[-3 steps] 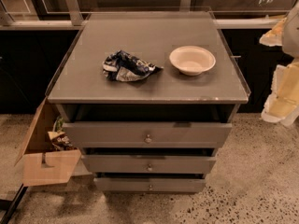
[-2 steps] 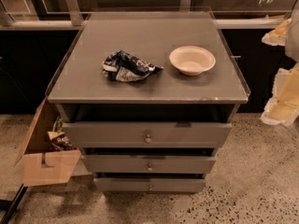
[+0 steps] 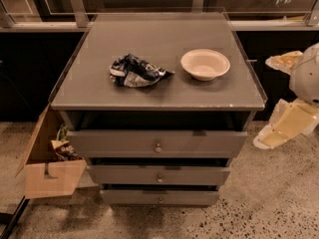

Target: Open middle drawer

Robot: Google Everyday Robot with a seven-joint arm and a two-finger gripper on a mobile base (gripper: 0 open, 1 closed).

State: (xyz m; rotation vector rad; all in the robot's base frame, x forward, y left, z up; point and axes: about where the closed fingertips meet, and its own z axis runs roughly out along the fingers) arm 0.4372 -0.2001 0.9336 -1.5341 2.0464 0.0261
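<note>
**A:** What borders the worktop (image 3: pixel 89 91), and where is there open room?

**B:** The grey worktop caps a three-drawer cabinet (image 3: pixel 75 126). Beyond its back edge run dark panels and pale uprights. Speckled floor (image 3: pixel 259 208) lies open in front of the front edge and off the front right corner. Below the front left corner an open cardboard box (image 3: pixel 50 178) sits on the floor, just beside the cabinet's side.

**A:** What lies on the surface?

**B:** A crumpled snack bag (image 3: pixel 135 70) lies left of centre. A pale, empty bowl (image 3: pixel 205 63) stands upright toward the right edge. The two are near each other but apart, and both are well back from the front edge.

**A:** Where is the middle drawer?

**B:** The middle drawer (image 3: pixel 124 175) is the second grey front under the front edge, with a small round knob (image 3: pixel 159 179) at its centre. It sits between the top drawer (image 3: pixel 114 143) and the bottom drawer (image 3: pixel 129 197). A dark strip shows above each front, widest above the top one. How far the middle one is out cannot be told.

**A:** How is the arm posed?

**B:** The white arm (image 3: pixel 308 76) enters from the right, beyond the right edge. The pincer (image 3: pixel 291 121), cream-coloured, hangs off the front right corner higher than the worktop. It is well apart from every knob and has hold of nothing. It is spread wide.
</note>
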